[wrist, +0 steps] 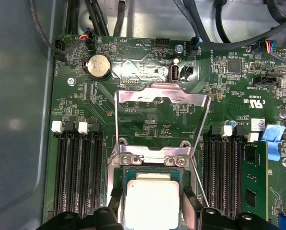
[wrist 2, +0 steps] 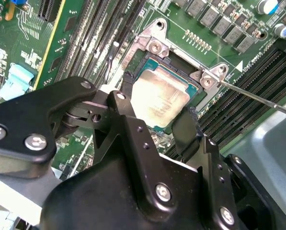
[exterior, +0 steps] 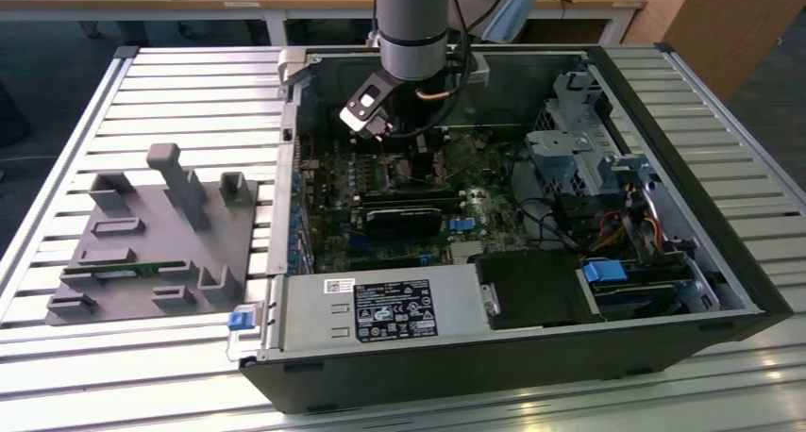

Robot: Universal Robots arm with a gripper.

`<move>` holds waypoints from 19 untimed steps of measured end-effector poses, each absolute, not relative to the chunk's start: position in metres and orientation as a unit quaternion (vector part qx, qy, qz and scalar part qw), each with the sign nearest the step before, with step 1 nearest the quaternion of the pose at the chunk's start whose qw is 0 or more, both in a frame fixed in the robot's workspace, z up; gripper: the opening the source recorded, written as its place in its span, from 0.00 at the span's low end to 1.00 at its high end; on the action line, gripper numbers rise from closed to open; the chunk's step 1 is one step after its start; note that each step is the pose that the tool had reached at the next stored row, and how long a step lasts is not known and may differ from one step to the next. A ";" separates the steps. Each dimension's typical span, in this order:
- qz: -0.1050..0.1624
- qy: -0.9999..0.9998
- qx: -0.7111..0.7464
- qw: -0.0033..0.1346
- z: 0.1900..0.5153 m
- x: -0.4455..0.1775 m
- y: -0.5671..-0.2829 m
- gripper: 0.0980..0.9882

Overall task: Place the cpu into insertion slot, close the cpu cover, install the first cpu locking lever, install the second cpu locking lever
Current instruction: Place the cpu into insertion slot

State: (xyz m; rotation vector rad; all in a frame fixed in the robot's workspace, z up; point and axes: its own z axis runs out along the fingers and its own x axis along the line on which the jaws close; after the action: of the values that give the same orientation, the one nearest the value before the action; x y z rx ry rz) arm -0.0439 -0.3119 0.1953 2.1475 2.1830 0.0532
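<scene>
Slatted metal table point(exterior: 176, 83) carried open computer case point(exterior: 504, 366) toward exterior view's right; grey moulded fixture tray point(exterior: 126, 262) lay just beside it, toward exterior view's left.

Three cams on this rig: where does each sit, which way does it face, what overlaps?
Exterior view: off the arm, looking down into the open black computer case on the slatted metal table; the grey arm reaches in.
First wrist view: on the arm, facing the green motherboard and the open square metal cpu cover; the black gripper shows.
Second wrist view: on the arm, slanted across the board, past the gripper.
Shared: both wrist views show the small silver-grey square cpu in its socket.
</scene>
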 end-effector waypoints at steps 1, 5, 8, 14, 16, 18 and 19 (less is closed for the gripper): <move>0.017 0.712 0.701 0.039 0.195 -0.044 -0.312 0.56; 0.017 0.712 0.701 0.039 0.195 -0.044 -0.312 0.56; 0.017 0.712 0.701 0.039 0.195 -0.043 -0.312 0.56; 0.017 0.712 0.701 0.039 0.196 -0.041 -0.312 0.56; 0.018 0.712 0.701 0.039 0.197 -0.041 -0.312 0.56; 0.017 0.712 0.701 0.039 0.200 -0.041 -0.312 0.56; 0.017 0.712 0.701 0.039 0.201 -0.041 -0.312 0.56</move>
State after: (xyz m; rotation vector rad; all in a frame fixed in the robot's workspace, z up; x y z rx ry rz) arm -0.0406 -0.3119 0.2009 2.1485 2.1843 0.0524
